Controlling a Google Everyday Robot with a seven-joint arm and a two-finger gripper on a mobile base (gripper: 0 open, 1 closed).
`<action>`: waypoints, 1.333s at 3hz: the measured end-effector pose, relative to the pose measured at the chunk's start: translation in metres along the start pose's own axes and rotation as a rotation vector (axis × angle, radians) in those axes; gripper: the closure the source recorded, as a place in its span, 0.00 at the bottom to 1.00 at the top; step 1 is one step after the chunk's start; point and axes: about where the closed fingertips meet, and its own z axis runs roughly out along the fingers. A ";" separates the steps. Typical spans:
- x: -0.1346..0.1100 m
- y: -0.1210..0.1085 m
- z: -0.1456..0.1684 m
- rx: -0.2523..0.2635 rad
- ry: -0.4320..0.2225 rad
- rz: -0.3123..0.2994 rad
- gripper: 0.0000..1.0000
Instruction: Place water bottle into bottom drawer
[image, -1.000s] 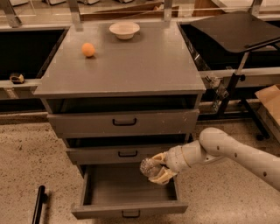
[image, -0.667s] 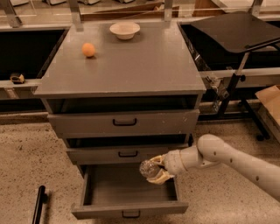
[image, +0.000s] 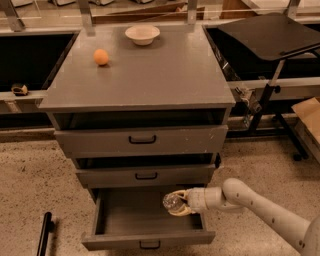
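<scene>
The bottom drawer (image: 150, 242) is pulled open; its grey floor is bare on the left and middle. My gripper (image: 176, 203) reaches in from the right on a white arm and is shut on the water bottle (image: 172, 201), a small clear bottle seen end-on. It holds the bottle over the right part of the drawer's inside, just below the middle drawer's front. I cannot tell whether the bottle touches the drawer floor.
The grey cabinet top (image: 145, 70) bears an orange fruit (image: 101, 57) and a white bowl (image: 142, 34). Two upper drawers (image: 142, 141) are slightly out. A black stand (image: 272, 35) is at the right; a black bar (image: 44, 235) lies on the floor at the left.
My gripper with the bottle has moved almost straight down, toward the open bottom drawer. Nothing else has moved.
</scene>
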 end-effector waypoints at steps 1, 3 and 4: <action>0.014 0.010 0.012 0.003 -0.017 0.025 1.00; 0.079 0.014 0.044 0.027 0.042 0.079 0.98; 0.118 0.020 0.061 0.030 0.065 0.119 0.76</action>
